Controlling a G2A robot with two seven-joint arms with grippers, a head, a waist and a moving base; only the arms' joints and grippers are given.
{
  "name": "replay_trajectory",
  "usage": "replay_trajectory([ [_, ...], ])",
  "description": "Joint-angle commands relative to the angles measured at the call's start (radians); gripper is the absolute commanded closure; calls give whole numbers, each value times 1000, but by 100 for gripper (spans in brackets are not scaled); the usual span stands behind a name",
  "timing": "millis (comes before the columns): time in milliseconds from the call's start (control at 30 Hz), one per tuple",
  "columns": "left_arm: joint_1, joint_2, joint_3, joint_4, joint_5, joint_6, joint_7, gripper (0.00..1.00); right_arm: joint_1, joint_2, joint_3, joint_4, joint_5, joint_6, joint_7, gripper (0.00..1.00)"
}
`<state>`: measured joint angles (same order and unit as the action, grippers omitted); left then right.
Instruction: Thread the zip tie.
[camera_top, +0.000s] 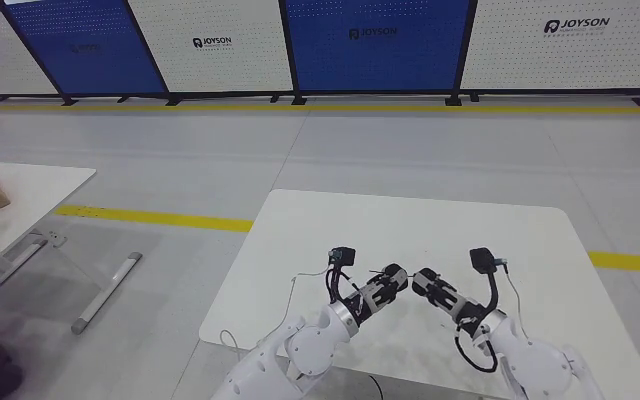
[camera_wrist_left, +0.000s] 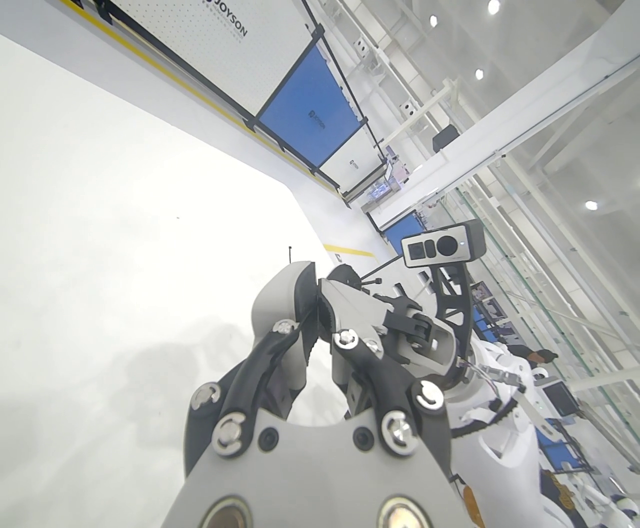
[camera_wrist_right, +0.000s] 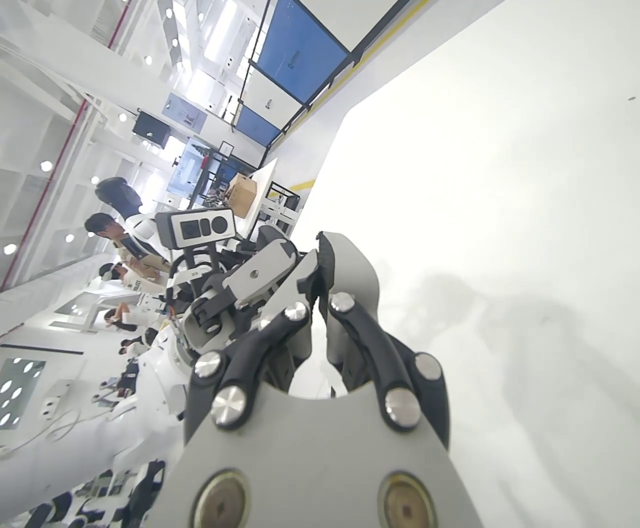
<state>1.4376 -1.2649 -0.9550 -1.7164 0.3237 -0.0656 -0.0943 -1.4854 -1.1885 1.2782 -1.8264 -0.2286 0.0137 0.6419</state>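
Both grippers meet tip to tip above the middle front of the white table. In the left wrist view my left gripper is shut on a thin black zip tie, and a short end of it sticks out past the fingertips. In the top view the zip tie shows as a fine dark line beside the left gripper. My right gripper has its pads pressed together, and a thin black strand juts from it towards the left gripper. Most of the tie is hidden between the fingers.
The white table top around the grippers is bare. A second white table stands off to the left, with a metal bar on the floor beside it. Blue and white panels line the far side.
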Motion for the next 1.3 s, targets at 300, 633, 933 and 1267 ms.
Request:
replay_trajectory([
  [300,7,1,0,-8,-26,-16,-18,100,3,6,19,0,34,-16,5,100],
  [633,20,7,-20,-19,-27,-27,-24,100,12,10,2,6,8,-18,17,100],
  [933,15,6,-15,-14,-21,-12,-12,79,10,12,-3,5,1,-19,-4,100],
  [1267,13,4,-18,-12,-50,-8,-3,50,10,14,-12,7,-22,-5,-32,100],
])
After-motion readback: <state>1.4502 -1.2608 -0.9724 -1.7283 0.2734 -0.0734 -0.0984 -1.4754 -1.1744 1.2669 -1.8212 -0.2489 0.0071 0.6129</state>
